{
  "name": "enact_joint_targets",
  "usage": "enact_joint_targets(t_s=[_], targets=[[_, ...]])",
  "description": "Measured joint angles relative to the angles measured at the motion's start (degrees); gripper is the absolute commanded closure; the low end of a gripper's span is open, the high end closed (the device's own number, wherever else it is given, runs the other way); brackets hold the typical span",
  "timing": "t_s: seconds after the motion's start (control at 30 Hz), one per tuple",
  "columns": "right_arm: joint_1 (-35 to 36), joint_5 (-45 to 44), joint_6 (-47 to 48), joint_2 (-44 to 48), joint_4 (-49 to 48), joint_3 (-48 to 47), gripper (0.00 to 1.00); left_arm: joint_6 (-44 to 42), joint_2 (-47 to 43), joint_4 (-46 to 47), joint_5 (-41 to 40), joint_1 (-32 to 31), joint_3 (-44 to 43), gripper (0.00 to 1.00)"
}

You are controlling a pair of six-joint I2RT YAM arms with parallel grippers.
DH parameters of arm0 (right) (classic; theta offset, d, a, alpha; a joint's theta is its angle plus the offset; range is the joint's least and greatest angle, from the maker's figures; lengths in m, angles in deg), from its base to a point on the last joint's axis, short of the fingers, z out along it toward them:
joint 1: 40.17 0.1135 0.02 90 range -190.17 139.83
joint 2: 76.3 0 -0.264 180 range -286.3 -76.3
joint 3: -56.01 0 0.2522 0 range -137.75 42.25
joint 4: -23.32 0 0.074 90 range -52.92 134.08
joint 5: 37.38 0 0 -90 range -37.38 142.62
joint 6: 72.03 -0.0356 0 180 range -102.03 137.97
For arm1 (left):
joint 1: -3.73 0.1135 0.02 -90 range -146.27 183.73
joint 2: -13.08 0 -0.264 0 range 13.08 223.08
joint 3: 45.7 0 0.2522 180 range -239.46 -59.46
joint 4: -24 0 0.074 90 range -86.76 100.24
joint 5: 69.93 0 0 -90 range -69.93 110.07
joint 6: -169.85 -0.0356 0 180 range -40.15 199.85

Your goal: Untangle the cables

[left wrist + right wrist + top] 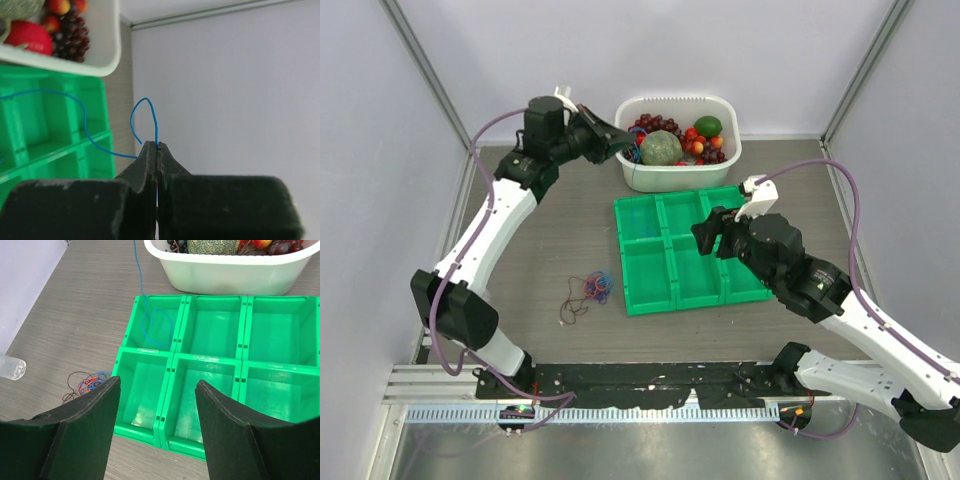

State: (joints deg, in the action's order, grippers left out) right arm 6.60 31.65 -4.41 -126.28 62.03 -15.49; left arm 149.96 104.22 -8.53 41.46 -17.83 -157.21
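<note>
Top view, left arm: I see it stretched far out toward 12 o'clock, elbow swung wide left, with the left gripper (618, 140) at the 9 o'clock rim of the white tub (632, 170).
Top view, right arm: folded at the elbow, the wrist turned in toward 10 o'clock; the right gripper (705, 235) hangs over the green tray (642, 300).
Top view, cables: a small multicolour cable clump (590, 289) lies on the table (540, 220) at about 8 o'clock from the tray, near it but apart. The strand in the left gripper shows blue against the tub here.
Left wrist view, pincer: the fingers (147, 165) are pressed together on a blue cable (156, 120), which pokes up between the tips, arcs over in a loop and trails off toward 9 o'clock above the tray.
Left wrist view, surroundings: the tub with fruit (70, 42) sits at 11 o'clock.
Right wrist view, pincer: jaws spread wide, nothing between them, with the tray below.
Right wrist view, cables: the blue cable drops from 12 o'clock into the tray's far-left compartment and coils there. The clump lies on the table at 9 o'clock of the tray.
Right wrist view, left edge: a clear rounded object (10, 367), possibly plastic; I can't identify it.
</note>
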Motion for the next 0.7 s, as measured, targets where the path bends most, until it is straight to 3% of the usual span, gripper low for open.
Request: enact_joint_targets(t_s=[0.3,0.53,0.7], targets=[[-0.02,-0.90,-0.02,0.92,0.46,1.07,0.34,-6.27,-0.66,-4.44,-4.94,-5.49,17.75,1.00],[-0.09,-1.42,-0.07,1.27,0.94,1.16,0.34,-11.54,5.62,-10.38,-9.09,-6.19,17.66,1.00],[-0.13,-1.68,-0.07,1.86,1.38,1.20,0.33,-15.69,13.88,-16.76,-12.17,-6.45,12.04,1.00]])
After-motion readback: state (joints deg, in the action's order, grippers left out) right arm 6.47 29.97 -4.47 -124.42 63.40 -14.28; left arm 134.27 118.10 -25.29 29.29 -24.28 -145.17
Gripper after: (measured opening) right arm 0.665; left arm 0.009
